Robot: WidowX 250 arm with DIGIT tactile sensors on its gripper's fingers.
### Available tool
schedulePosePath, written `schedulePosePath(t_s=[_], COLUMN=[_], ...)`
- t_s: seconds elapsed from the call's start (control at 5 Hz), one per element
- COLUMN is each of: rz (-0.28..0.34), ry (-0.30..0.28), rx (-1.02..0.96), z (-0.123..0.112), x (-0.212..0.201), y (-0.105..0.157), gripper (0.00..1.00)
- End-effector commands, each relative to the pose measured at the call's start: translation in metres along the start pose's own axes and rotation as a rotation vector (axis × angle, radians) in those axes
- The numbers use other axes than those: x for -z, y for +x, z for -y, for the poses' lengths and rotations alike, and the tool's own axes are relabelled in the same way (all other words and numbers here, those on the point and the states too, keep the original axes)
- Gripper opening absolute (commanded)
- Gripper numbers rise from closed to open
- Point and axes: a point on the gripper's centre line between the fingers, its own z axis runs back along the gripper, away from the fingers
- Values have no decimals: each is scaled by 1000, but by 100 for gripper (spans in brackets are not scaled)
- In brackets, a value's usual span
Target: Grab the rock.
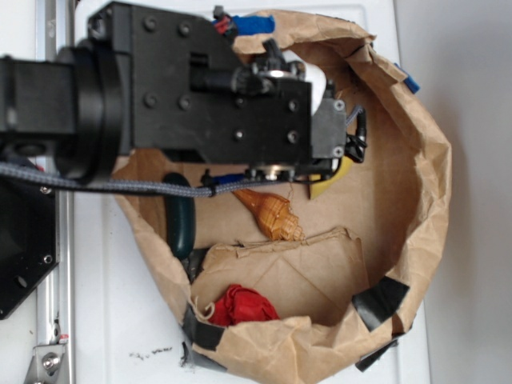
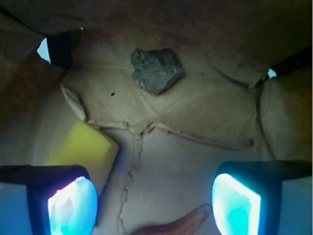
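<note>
In the exterior view the rock cannot be seen; the black arm covers the upper left of the paper bag and much of its floor. The yellow sponge shows only as a thin sliver under the end effector, whose fingertips cannot be made out from this side. The seashell has its upper end tucked beneath the arm. The red cloth ball is half hidden behind the bag's folded rim.

In the wrist view the sponge is partly covered by the left finger, both fingers are cut off by the bottom edge, and the seashell is a blurred strip cropped there too.
</note>
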Motion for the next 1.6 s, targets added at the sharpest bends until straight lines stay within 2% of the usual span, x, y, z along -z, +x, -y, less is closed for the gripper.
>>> schedulePosePath(t_s=[0.0,0.6,1.4], rz=[28,38,148], ry=[-34,-25,-96], rx=[-27,-18,-10], z=[0,-13,-5], x=[5,7,26], y=[14,13,41], gripper=[100,100,100])
